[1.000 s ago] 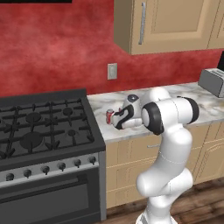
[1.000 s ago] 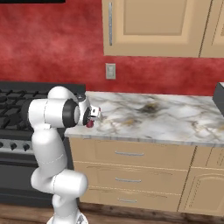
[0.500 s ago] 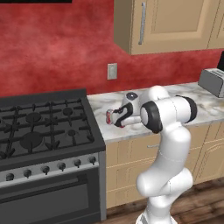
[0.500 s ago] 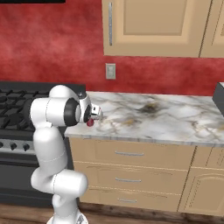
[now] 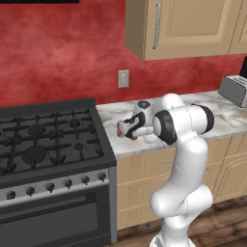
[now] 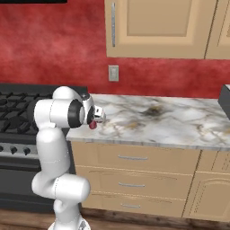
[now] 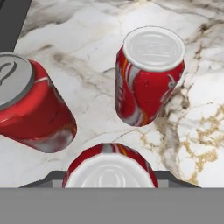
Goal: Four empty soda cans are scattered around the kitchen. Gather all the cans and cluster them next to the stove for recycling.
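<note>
Cans are sitting on the marble counter [image 7: 87, 39] close to the stove [image 5: 48, 140]. In the hand view, two red cans are standing upright on the counter: one can [image 7: 148, 74] is showing at about one o'clock from the picture's centre, and a second can [image 7: 30, 105] is showing at about nine o'clock, partly cut by the left edge. The two are standing apart, with bare marble between them. Both are showing silver tops and white markings on red sides.

A third red can [image 7: 109, 168] is showing at six o'clock in the hand view, its silver top facing the camera. It is sitting between the fingers of the claw [image 5: 129, 129], which is clamped on this can. In the left base view the held can is showing as a red patch at the claw's tip, hanging over the counter's left end, at about three o'clock from the stove's grates. In the right base view the claw [image 6: 94, 120] is showing the same red patch beneath it, near the counter's front edge.

The stove is occupying the left of the left base view, touching the counter's end. A dark corner, apparently the stove's edge, is entering the hand view at eleven o'clock. A wall outlet [image 5: 124, 78] is sitting on the red wall above the counter, and a toaster [image 5: 234, 90] is standing at the counter's far right.
</note>
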Controlling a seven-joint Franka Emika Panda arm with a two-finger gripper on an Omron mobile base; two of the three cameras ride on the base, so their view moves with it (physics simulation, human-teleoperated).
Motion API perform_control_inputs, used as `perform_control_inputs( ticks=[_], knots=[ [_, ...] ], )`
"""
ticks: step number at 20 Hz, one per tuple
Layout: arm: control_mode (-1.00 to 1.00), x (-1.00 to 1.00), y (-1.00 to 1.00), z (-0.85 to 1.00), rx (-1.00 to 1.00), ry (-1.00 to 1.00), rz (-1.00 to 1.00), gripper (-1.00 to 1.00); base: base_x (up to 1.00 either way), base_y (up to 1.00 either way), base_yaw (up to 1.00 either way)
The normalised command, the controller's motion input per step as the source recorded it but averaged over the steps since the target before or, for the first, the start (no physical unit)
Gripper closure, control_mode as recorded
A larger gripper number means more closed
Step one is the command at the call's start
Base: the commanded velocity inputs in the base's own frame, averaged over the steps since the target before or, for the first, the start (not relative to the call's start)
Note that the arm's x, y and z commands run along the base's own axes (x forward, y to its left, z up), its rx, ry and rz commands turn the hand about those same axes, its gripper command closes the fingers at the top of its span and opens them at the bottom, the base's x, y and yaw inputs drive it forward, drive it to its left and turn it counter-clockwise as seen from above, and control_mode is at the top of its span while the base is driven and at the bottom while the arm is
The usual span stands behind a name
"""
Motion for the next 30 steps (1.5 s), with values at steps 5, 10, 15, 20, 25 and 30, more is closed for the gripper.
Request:
perform_control_inputs(
  ticks=[5,10,15,20,25,30],
  knots=[
    [-1.00,0.11,0.05,-0.29,0.00,0.00,0.00,1.00,0.00,0.00,0.00],
    [-1.00,0.02,0.03,-0.31,0.00,0.00,0.00,1.00,0.00,0.00,0.00],
    [-1.00,-0.05,0.01,-0.31,0.00,0.00,0.00,1.00,0.00,0.00,0.00],
    [-1.00,-0.05,0.02,-0.31,0.00,0.00,0.00,1.00,0.00,0.00,0.00],
    [-1.00,-0.14,0.02,-0.31,0.00,0.00,0.00,-1.00,0.00,0.00,0.00],
    [-1.00,-0.15,0.01,-0.24,0.00,0.00,0.00,-1.00,0.00,0.00,0.00]
  ],
)
